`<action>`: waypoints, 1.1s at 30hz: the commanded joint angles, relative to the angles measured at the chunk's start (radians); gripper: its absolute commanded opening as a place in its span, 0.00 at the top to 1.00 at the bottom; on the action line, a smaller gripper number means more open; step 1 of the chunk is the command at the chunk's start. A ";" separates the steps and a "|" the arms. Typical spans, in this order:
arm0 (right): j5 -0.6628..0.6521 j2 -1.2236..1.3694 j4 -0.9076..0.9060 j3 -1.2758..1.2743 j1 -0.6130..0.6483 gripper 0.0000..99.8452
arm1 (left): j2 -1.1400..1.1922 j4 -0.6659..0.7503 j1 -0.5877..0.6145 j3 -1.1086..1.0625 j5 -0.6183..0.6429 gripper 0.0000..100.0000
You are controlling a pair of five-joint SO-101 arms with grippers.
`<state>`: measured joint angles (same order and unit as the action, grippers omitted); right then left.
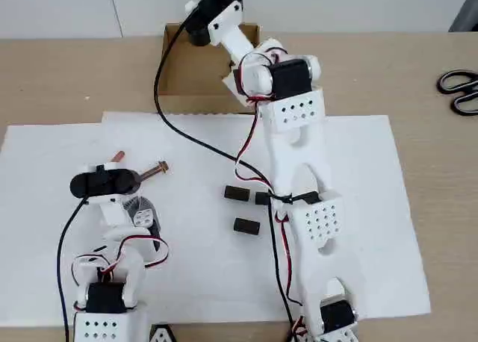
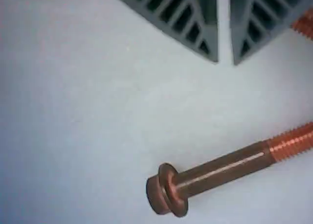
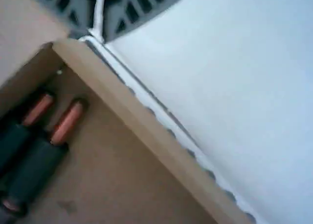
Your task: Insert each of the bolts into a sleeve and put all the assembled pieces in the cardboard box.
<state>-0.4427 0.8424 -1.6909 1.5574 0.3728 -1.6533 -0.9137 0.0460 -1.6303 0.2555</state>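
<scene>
Landmark: white paper sheet (image 1: 187, 267) on the wooden table (image 1: 60, 73).

Cardboard box (image 1: 202, 103): off the sheet, touching the middle of its far edge. The right wrist view shows two assembled pieces (image 3: 44, 150) lying side by side on the box floor, each a dark sleeve with copper thread sticking out of one end.

Right gripper (image 3: 98, 18): above the sheet's far edge, at the box's near wall. Its fingers are drawn nearly together with only a thin slit between, and they are grasping nothing.

Left gripper (image 2: 224, 43): over the left part of the sheet, close above the paper. Its fingers are likewise clenched to a narrow gap and empty.

Loose bolts: two copper ones on the left part of the sheet.
- Flanged bolt (image 2: 220, 177) lies flat on the sheet just beside the left fingertips, not touching them.
- Second bolt (image 2: 305, 23) lies on the sheet beside one left finger. Only its threaded end is visible, so contact cannot be judged.

Loose sleeves: three black ones near the sheet's middle.
- First sleeve (image 1: 237, 193).
- Second sleeve (image 1: 246, 226), nearer the arm bases.
- Third sleeve (image 1: 261, 199), partly behind the right arm's cables.

Scissors (image 1: 459, 90): on the bare table past the sheet's far right corner.
</scene>
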 commanded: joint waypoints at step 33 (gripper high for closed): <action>-0.404 -0.826 0.012 -1.507 0.041 0.86 | -0.011 0.037 0.163 0.004 -0.216 0.99</action>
<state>-0.7787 0.0614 -1.6909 0.0537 0.3989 -1.6533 -0.8968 0.2010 -1.6303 0.0591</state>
